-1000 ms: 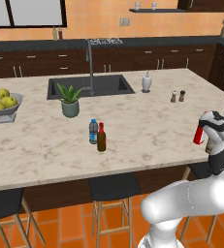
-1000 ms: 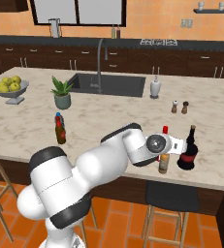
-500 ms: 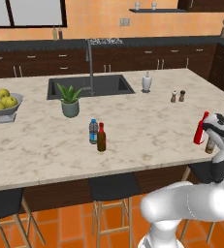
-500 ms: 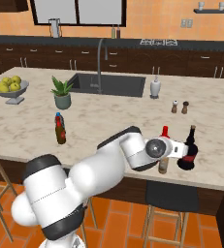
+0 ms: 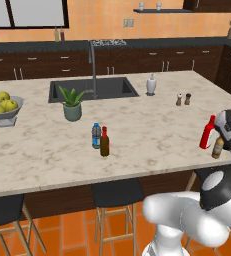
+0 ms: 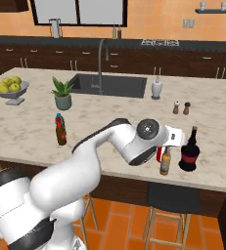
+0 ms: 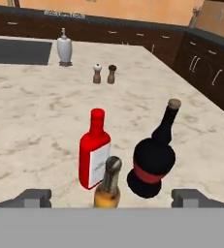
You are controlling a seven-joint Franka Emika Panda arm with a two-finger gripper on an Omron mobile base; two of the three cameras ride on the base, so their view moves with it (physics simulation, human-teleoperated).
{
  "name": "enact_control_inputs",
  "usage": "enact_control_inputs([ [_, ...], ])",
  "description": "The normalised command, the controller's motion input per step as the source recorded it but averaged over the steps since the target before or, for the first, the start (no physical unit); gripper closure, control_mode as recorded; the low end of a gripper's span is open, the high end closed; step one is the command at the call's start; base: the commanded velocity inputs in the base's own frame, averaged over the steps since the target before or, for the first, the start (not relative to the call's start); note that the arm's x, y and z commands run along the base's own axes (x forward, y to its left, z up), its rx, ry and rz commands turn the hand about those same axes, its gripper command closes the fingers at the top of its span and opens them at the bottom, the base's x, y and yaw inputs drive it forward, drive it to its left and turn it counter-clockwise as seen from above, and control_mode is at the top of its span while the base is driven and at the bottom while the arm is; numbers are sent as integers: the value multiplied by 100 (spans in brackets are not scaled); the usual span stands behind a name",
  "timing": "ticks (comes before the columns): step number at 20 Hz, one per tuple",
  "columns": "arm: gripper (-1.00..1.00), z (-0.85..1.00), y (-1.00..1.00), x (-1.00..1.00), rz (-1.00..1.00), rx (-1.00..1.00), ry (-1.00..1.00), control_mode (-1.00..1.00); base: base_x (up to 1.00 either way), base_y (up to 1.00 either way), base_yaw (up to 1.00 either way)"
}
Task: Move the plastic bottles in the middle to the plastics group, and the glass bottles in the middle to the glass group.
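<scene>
Gripper (image 7: pixel 108 196) spread wide, amber bottle (image 7: pixel 107 186) upright beyond tips, untouched, beside red bottle (image 7: pixel 94 151) & dark bottle (image 7: pixel 152 162).

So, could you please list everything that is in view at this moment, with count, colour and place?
Amber bottle: 1, amber with a silver top, beyond the open fingertips, beside the red and dark bottles.
Red bottle: 1, bright red, upright behind the amber bottle.
Dark bottle: 1, black with a red band, at the counter's right end.
Water bottle: 1, clear with blue label, mid-counter.
Brown bottle: 1, red-topped, next to the water bottle.
Shakers: 2, one light-topped, one dark-topped, further back on the counter.
White dispenser: 1, by the sink.
Potted plant: 1, green, in front of the sink.
Fruit bowl: 1, yellow-green fruit, left end.
Gripper: 1, dark tips, open.
</scene>
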Motion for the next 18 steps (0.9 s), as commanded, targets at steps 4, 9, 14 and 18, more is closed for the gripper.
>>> enact_control_inputs([
  [4, -100, 59, 87, -21, 0, -1, 5, -100, 0, 0, 0],
  [9, -100, 32, 100, -1, 3, -1, 2, -100, 0, 0, 0],
  [14, -100, 19, 100, 0, 7, 0, 7, -100, 0, 0, 0],
  [18, -100, 10, 100, 0, 9, 0, 5, -100, 0, 0, 0],
])
